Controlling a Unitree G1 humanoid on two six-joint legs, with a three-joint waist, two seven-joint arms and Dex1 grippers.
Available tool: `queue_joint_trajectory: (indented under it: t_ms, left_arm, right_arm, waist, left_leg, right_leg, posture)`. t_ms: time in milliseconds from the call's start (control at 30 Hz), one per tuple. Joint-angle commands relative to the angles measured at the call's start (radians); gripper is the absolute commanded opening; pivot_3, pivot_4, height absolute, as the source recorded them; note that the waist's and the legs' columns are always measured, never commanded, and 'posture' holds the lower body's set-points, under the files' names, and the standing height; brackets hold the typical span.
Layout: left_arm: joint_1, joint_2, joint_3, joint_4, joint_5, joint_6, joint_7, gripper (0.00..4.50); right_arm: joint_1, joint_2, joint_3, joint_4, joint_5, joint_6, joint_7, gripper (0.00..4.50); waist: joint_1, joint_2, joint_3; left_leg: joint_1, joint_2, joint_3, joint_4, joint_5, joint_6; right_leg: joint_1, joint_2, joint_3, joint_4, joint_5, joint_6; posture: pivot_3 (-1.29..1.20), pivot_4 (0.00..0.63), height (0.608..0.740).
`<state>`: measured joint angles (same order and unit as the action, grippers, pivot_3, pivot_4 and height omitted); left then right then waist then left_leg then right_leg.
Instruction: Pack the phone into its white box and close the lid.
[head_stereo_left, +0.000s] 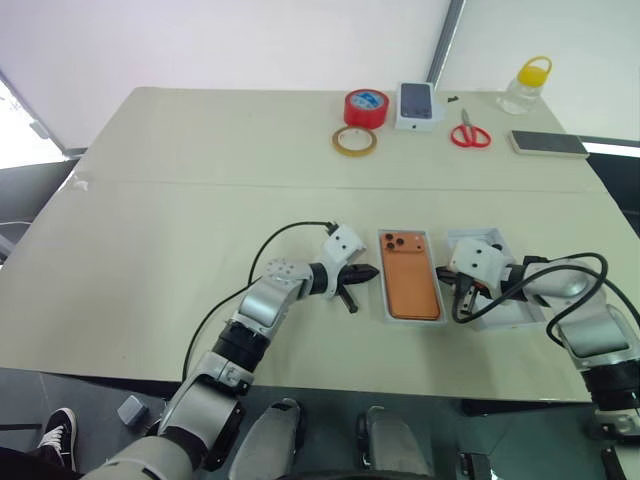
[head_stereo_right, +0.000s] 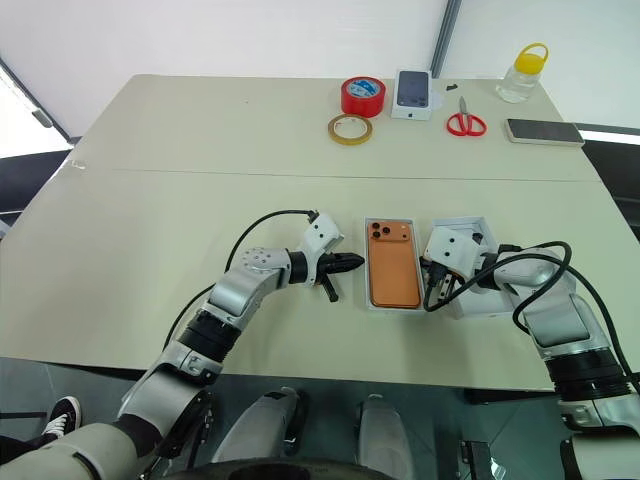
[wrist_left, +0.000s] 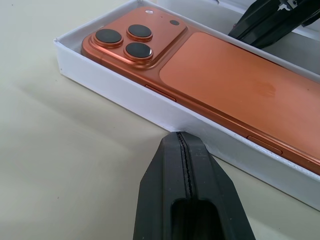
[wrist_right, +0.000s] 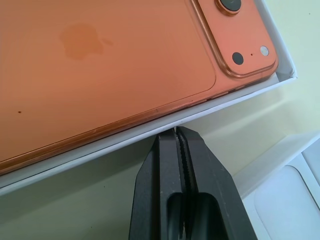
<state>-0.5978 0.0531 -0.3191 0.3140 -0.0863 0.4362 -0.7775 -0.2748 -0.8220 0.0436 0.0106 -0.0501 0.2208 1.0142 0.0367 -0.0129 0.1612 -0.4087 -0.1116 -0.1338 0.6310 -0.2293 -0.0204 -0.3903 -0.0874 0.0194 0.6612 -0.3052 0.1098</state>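
Head views: the phone (head_stereo_left: 411, 274) lies lens-side up in the white box (head_stereo_left: 383, 280) at the near middle of the tabletop (head_stereo_left: 180, 200), left gripper (head_stereo_left: 358, 273) and right gripper (head_stereo_left: 463, 291) flanking it, the lid (head_stereo_left: 505, 312) under the right arm. Left wrist view: fingers (wrist_left: 185, 185) pressed together, tip at the tray's left wall. Right wrist view: fingers (wrist_right: 186, 175) together at the right wall. Squaring the tray likely calls for gentle, even nudges before fetching the lid.

We see a pale counter (head_stereo_left: 200, 200) carrying the white box (head_stereo_left: 384, 290) near us, the lid (head_stereo_left: 520, 315) beside it. Along its far edge lie red tape (head_stereo_left: 366, 107), a yellowish tape ring (head_stereo_left: 354, 140), a small white box (head_stereo_left: 418, 105), scissors (head_stereo_left: 469, 133), a dark phone (head_stereo_left: 547, 143) and a bottle (head_stereo_left: 525, 86).
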Motion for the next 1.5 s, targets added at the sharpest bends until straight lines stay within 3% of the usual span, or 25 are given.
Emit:
queue_joint_trajectory:
  t_ms: [33, 300, 933, 1233, 1433, 1500]
  left_arm:
    - [-0.011, -0.014, -0.011, -0.011, -0.009, -0.024, -0.013, 0.00]
    - [0.001, 0.023, 0.019, -0.009, -0.010, -0.032, 0.004, 0.00]
    - [0.011, 0.057, 0.051, -0.046, -0.025, -0.040, 0.024, 0.00]
    - [0.061, 0.140, 0.156, -0.154, -0.096, -0.043, 0.012, 0.00]
    - [0.087, 0.220, 0.246, -0.209, -0.165, -0.054, -0.018, 0.00]
    - [0.106, 0.257, 0.271, -0.226, -0.193, -0.040, -0.043, 0.00]
  right_arm:
    - [-0.002, 0.004, 0.033, -0.031, 0.009, -0.040, 0.013, 0.07]
    - [-0.011, -0.030, 0.027, 0.002, -0.002, -0.067, 0.028, 0.07]
    - [-0.208, 0.044, 0.103, 0.263, -0.135, -0.148, -0.159, 0.07]
    - [-0.133, -0.027, 0.051, 0.225, -0.084, -0.148, -0.108, 0.07]
    - [-0.101, -0.013, -0.024, 0.136, 0.036, -0.024, -0.078, 0.07]
    - [-0.079, -0.021, -0.054, 0.097, 0.101, 0.043, -0.041, 0.61]
  waist:
    - [0.000, 0.000, 0.000]
    - [-0.004, 0.000, 0.000]
    - [-0.031, 0.000, 0.000]
    - [-0.024, 0.000, 0.000]
    - [-0.026, 0.000, 0.000]
    - [-0.026, 0.000, 0.000]
  left_leg:
    - [0.000, 0.000, 0.000, 0.000, 0.000, 0.000]
    - [0.000, 0.000, 0.000, 0.000, 0.000, 0.000]
    - [0.000, 0.001, 0.000, 0.000, 0.001, -0.001]
    - [0.000, 0.001, 0.000, 0.000, 0.001, -0.002]
    - [0.000, 0.001, 0.000, 0.000, 0.001, -0.002]
    - [0.000, 0.001, 0.000, 0.000, 0.001, -0.002]
  right_leg:
    - [0.000, 0.000, 0.000, 0.000, 0.000, 0.000]
    - [-0.001, 0.000, 0.000, 0.000, 0.000, 0.000]
    - [-0.002, 0.001, 0.000, 0.003, 0.000, 0.000]
    - [-0.002, 0.001, 0.001, 0.003, 0.000, 0.000]
    - [-0.002, 0.001, 0.001, 0.003, 0.000, 0.000]
    - [-0.002, 0.001, 0.001, 0.003, 0.000, 0.000]
  posture:
    - [0.00, 0.150, 0.740]
    - [0.00, 0.150, 0.740]
    - [0.00, 0.150, 0.740]
    - [0.00, 0.150, 0.740]
    - [0.00, 0.150, 0.740]
    - [0.00, 0.150, 0.740]
